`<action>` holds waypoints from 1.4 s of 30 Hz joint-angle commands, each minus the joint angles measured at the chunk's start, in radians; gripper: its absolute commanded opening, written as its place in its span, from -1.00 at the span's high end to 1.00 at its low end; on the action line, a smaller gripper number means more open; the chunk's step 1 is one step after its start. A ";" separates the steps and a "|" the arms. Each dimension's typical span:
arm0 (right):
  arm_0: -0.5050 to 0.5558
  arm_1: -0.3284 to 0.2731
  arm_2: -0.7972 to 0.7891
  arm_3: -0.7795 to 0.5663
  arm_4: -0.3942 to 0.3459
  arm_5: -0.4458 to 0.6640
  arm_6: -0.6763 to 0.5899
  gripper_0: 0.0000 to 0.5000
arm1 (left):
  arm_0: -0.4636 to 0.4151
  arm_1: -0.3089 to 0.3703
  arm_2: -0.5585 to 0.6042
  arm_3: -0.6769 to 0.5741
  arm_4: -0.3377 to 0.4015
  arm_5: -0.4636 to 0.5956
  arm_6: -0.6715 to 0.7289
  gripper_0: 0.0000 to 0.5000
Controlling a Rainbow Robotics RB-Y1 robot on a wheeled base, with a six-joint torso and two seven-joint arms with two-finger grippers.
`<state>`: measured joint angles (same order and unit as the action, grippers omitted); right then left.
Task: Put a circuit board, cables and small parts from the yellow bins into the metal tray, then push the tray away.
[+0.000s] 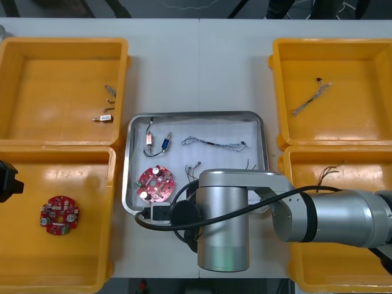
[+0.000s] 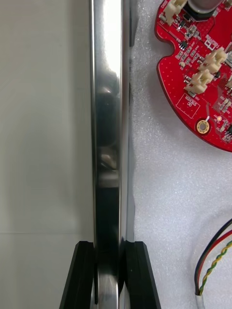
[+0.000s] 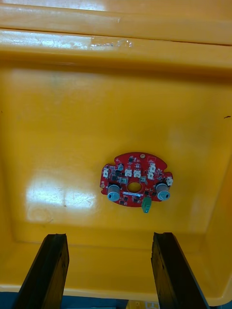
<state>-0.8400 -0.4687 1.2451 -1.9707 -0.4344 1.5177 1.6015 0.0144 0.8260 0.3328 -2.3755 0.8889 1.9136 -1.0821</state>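
One board (image 2: 203, 72) inside tray (image 2: 164, 193) | right claw (image 2: 110, 247) clamps rim (image 2: 107, 135) (left claw (image 3: 110, 235) parked)

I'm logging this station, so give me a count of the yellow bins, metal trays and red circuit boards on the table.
Yellow bins: 4
Metal tray: 1, right gripper shut on its rim
Red circuit boards: 2, one in the tray, one in the bin under the open left gripper
Total: 7

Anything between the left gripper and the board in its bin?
No. In the left wrist view, bare bin floor separates the open left gripper from the board. The right gripper grips the tray by its rim.
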 commanded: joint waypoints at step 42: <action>-0.386 0.051 0.013 0.316 0.026 -0.123 0.041 1.00 | 0.016 0.041 0.031 -0.004 0.007 0.006 -0.087 -1.00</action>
<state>-1.1628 -0.4411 1.2468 -1.6660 -0.4133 1.4148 1.6015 0.0144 0.8260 0.3328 -2.3754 0.8889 1.9136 -1.0821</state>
